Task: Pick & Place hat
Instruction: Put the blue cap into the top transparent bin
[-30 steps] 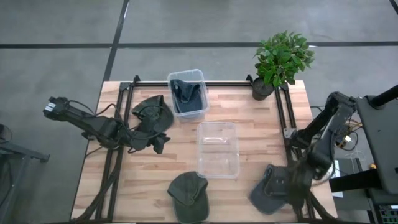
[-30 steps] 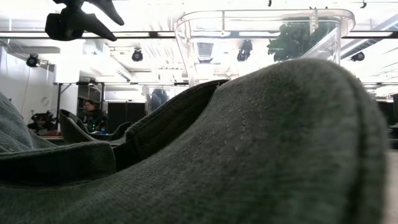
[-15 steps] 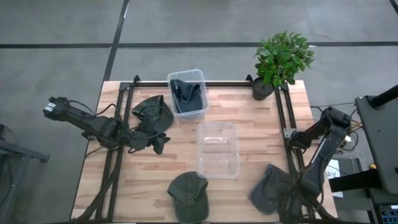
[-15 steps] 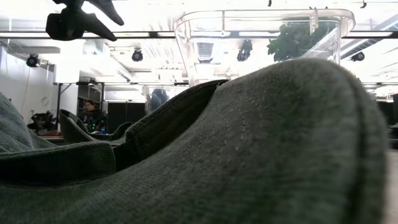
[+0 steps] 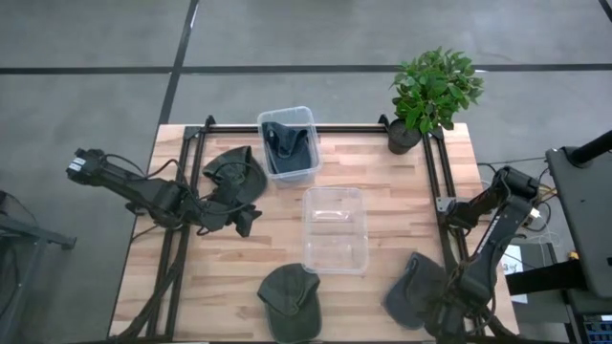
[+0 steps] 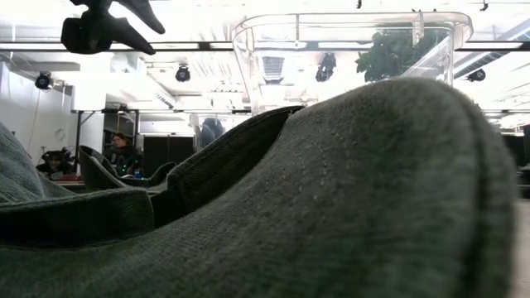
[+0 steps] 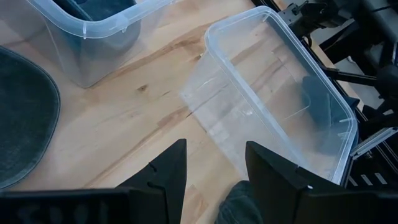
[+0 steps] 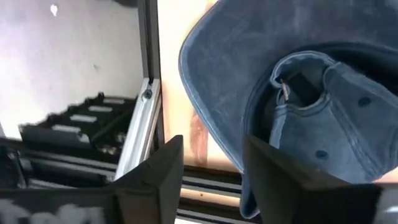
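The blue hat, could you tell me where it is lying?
In the high view the blue hat lies at the table's near right corner, right of the empty clear bin.

From my left gripper (image 7: 214, 165) I see two dark fingers (image 7: 168, 168) standing apart with nothing between them, hovering over the pale wooden tabletop (image 7: 130, 106). Past them lies an empty clear plastic rectangular bin (image 7: 280, 99). A second clear plastic tub (image 7: 93, 31) with something dark blue inside sits nearby. The rounded edge of a dark green fabric hat (image 7: 22, 118) rests on the wood beside it. Another bit of dark green fabric (image 7: 239, 205) peeks out between my fingers. Black frame rails (image 7: 373, 149) run beyond the bin.
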{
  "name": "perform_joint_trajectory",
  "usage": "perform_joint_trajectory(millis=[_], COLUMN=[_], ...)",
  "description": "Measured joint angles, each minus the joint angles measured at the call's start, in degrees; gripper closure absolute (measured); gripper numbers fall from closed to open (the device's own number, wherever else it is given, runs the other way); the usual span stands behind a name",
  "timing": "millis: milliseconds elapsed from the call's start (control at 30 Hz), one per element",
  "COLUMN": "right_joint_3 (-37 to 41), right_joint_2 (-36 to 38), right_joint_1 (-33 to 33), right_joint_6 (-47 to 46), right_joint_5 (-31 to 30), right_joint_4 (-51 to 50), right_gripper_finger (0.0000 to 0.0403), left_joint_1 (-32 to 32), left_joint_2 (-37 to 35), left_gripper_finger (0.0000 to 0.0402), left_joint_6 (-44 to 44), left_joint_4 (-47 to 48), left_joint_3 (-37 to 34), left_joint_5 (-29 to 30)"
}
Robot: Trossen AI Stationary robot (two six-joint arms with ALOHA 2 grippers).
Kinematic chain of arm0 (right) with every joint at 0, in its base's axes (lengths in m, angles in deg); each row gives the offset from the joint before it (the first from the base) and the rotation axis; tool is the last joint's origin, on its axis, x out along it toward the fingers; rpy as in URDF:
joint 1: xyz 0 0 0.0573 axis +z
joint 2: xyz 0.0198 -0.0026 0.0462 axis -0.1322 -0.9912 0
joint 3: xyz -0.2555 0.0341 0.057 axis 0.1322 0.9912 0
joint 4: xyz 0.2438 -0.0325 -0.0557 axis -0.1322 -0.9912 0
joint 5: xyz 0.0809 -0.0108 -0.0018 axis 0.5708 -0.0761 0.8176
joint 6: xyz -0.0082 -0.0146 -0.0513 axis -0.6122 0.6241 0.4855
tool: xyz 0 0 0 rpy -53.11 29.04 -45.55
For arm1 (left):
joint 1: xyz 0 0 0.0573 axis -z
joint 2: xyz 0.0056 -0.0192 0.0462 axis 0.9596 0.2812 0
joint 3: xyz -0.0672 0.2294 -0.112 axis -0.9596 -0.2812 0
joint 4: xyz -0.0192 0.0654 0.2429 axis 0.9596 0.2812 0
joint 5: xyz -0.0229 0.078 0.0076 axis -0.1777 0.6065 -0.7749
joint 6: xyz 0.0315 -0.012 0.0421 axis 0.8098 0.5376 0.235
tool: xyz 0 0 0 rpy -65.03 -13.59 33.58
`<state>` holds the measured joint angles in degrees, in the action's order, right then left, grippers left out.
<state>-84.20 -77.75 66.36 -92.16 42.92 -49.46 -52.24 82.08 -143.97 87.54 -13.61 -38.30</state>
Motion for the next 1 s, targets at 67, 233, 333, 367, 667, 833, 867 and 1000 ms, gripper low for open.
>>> perform_joint_trajectory(millis=[67, 233, 333, 367, 667, 833, 867, 1000], right_joint_3=[0.02, 0.13, 0.17, 0.17, 0.5, 1.11, 1.28, 1.99], right_joint_2=[-0.73, -3.34, -5.08, -5.62, -11.14, -13.97, -14.33, -14.84], right_joint_1=[0.29, 2.2, 3.31, 3.64, 4.49, 4.5, 4.52, 4.5], right_joint_6=[1.59, 3.5, 3.54, 3.57, 7.73, 10.46, 10.68, 11.0], right_joint_5=[0.89, 1.64, 1.67, 1.64, -2.87, -2.79, -2.79, -2.92], right_joint_4=[0.0, 0.18, 0.39, 0.52, -0.36, -0.68, -0.9, -3.34], right_gripper_finger=[0.0227, 0.0205, 0.0202, 0.0202, 0.0202, 0.0202, 0.0202, 0.0202], left_joint_1=[0.0, 0.0, 0.0, 0.0, -0.04, -0.02, -0.02, 0.0], left_joint_2=[0.0, 0.02, 0.02, 0.02, 0.02, 0.02, 0.02, 0.02], left_gripper_finger=[0.0245, 0.0245, 0.0245, 0.0245, 0.0245, 0.0245, 0.0245, 0.0245], left_joint_6=[0.0, -0.02, -0.02, -0.02, -0.13, -0.27, -0.35, -0.85], left_joint_4=[0.0, 0.0, 0.0, 0.0, 0.0, -0.02, -0.04, -0.04], left_joint_3=[0.0, 0.0, 0.0, 0.0, -0.01, -0.02, -0.02, -0.02], left_joint_5=[0.0, -0.02, -0.02, -0.02, -0.01, -0.02, -0.02, -0.12])
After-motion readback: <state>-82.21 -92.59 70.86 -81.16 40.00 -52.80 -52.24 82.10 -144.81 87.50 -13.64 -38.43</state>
